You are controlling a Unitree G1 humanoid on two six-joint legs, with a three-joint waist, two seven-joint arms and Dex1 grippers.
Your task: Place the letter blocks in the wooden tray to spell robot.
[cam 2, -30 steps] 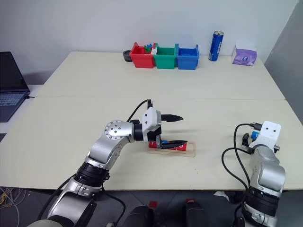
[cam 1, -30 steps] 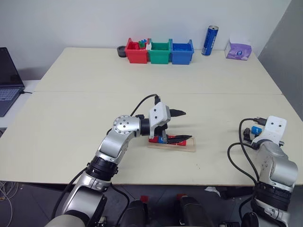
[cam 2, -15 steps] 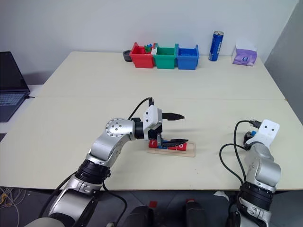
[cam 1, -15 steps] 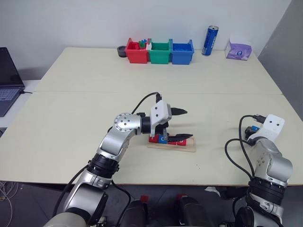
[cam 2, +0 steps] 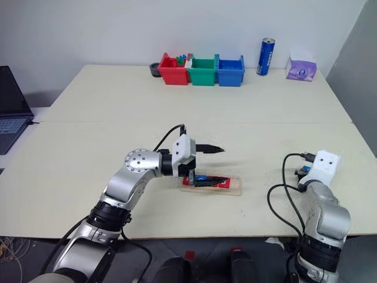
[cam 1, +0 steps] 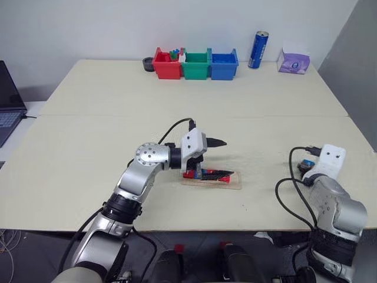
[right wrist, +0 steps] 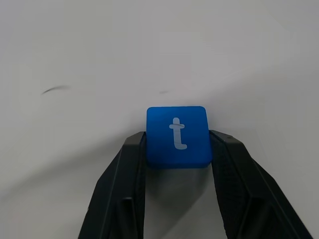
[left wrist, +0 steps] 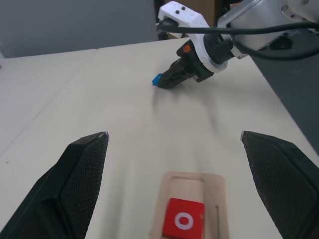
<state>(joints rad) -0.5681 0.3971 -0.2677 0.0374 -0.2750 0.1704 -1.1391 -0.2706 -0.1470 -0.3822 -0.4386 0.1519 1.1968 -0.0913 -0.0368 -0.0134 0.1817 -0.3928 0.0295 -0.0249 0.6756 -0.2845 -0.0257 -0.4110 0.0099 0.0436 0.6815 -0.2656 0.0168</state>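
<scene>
A blue "t" block [right wrist: 177, 135] sits pinched between two black fingers [right wrist: 122, 179]. The pale wooden tray [left wrist: 192, 185] lies flat on the desk [cam 1: 118, 118], holding a red "o" block [left wrist: 184, 220] near one end, more tiles behind.

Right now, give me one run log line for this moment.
right gripper: shut on blue t block | left gripper: open over wooden tray | red o block: in tray

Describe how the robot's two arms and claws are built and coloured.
Both arms have silver-grey metal links with black joints and loose black cables. Each wrist carries a white camera housing. The left claw and right claw have two black, tapered, textured fingers.
</scene>
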